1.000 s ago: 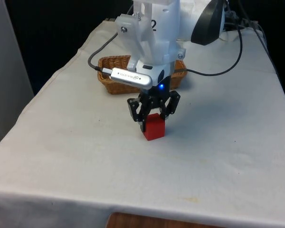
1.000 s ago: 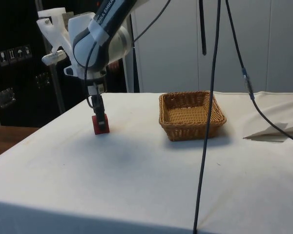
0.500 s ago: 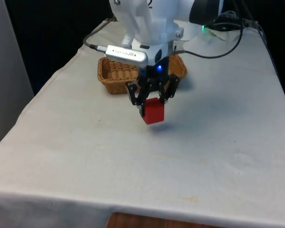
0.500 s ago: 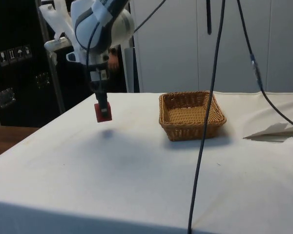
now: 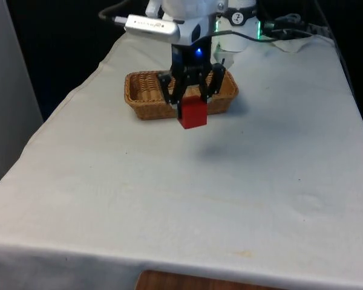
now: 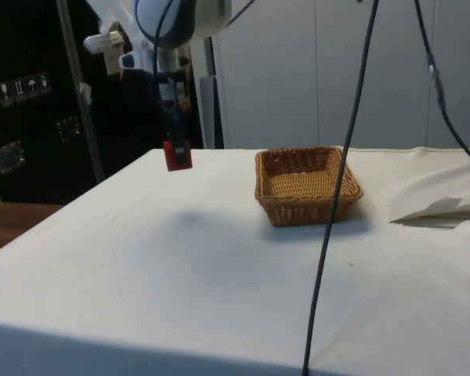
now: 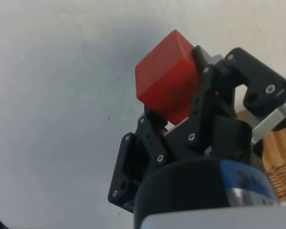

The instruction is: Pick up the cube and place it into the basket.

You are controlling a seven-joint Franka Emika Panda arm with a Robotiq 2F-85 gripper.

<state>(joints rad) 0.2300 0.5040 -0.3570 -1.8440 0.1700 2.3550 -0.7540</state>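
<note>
A red cube [image 5: 193, 113] hangs well above the white cloth, clamped between the black fingers of my gripper [image 5: 192, 104]. The side view has the cube [image 6: 177, 155] in the air under the gripper [image 6: 175, 146], a good way short of the wicker basket [image 6: 307, 185]. From the front, the cube overlaps the near rim of the basket [image 5: 146, 90], which stands behind it. In the wrist view the cube [image 7: 168, 77] sits tight between both fingers [image 7: 202, 81], with a corner of the basket [image 7: 276, 152] beside them.
A dark cable [image 6: 341, 180] hangs down in front of the basket in the side view. A fold of white cloth [image 6: 442, 210] lies past the basket. The table's edges fall away at both sides in the front view.
The gripper has lifted the cube off the cloth and carried it upward and towards the basket. The fingers stayed shut on it throughout.
</note>
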